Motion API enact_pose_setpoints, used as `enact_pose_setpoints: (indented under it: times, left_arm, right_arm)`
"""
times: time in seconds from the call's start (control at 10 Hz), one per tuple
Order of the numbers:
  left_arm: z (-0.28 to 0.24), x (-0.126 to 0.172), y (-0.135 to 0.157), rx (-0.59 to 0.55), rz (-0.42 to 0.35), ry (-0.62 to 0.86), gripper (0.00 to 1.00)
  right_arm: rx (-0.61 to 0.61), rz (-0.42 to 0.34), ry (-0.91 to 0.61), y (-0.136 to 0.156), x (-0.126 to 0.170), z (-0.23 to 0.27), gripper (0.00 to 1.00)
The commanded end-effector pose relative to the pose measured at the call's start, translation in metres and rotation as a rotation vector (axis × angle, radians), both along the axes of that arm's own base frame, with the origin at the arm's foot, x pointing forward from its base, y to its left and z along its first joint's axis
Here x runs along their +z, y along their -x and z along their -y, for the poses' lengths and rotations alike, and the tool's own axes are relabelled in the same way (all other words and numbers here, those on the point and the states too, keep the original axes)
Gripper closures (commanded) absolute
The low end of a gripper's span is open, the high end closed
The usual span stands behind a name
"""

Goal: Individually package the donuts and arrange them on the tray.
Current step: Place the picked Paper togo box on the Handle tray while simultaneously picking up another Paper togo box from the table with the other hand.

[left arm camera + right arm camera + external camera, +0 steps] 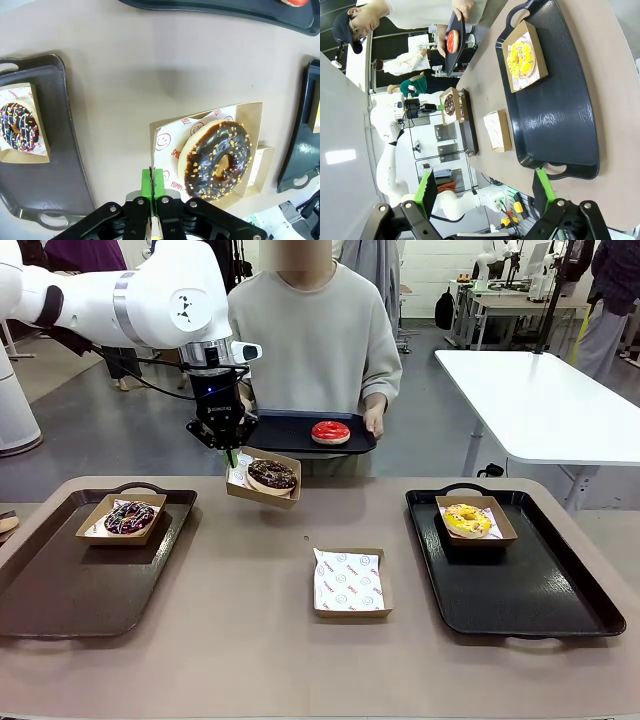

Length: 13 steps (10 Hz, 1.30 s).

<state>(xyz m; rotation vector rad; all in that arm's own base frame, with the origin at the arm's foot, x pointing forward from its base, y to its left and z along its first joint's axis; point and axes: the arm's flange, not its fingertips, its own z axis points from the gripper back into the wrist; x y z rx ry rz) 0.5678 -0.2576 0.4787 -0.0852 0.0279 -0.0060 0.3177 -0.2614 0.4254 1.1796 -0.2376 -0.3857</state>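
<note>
The donuts are spread over three trays in the front view. The brown tray [70,590], at 8 o'clock on the table [250,640], carries the sprinkled donut [129,517], boxed. The black tray [540,600] at 4 o'clock carries the yellow-iced donut [467,520], also boxed. At 12 o'clock the person holds a hand-held tray [285,428] with the red-iced donut [330,432] bare on it. An empty paper-lined carton [350,582] sits toward 6 o'clock.

The chocolate-glazed donut [272,476] hangs above the table in a kraft carton [262,497]. My left gripper [232,454] is clamped on that carton's wall at its 10 o'clock corner. I judge the load light, but the card is thin and held by one edge, and it looks a little tilted. The glaze is soft and would smear, so I take hold of cardboard, never icing. My right gripper [485,182] stands wide and holds nothing.

The left wrist view gives me the pinch itself. The green pads [146,181] meet on the rim and liner, clear of the donut, and nut crumbs dot the glaze. From the front I cannot make out how much card is gripped. The right wrist view shows me the black tray's free floor beside the yellow-iced donut.
</note>
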Motion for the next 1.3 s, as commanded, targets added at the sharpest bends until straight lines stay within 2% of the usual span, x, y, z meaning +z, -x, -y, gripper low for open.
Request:
enact_pose_setpoints:
  times: [0.0,0.6,0.8,0.9,1.2]
  left_arm:
    - [-0.002,0.000,0.003,-0.001,-0.001,-0.002,1.00]
    - [0.000,0.000,0.000,0.000,0.000,0.000,0.99]
    - [-0.024,0.014,0.024,-0.079,0.025,-0.004,0.99]
    - [-0.044,0.019,0.038,-0.107,0.025,0.010,0.99]
    - [-0.099,0.024,0.071,-0.157,0.010,0.030,0.99]
  right_arm:
    - [-0.007,-0.005,0.002,-0.001,0.002,0.000,0.00]
    - [0.000,0.000,0.000,0.000,0.000,0.000,0.00]
    - [0.043,-0.035,0.115,-0.016,0.035,-0.035,0.00]
    - [0.076,-0.067,0.195,-0.028,0.055,-0.060,0.00]
    - [0.107,-0.098,0.369,-0.062,0.108,-0.134,0.00]
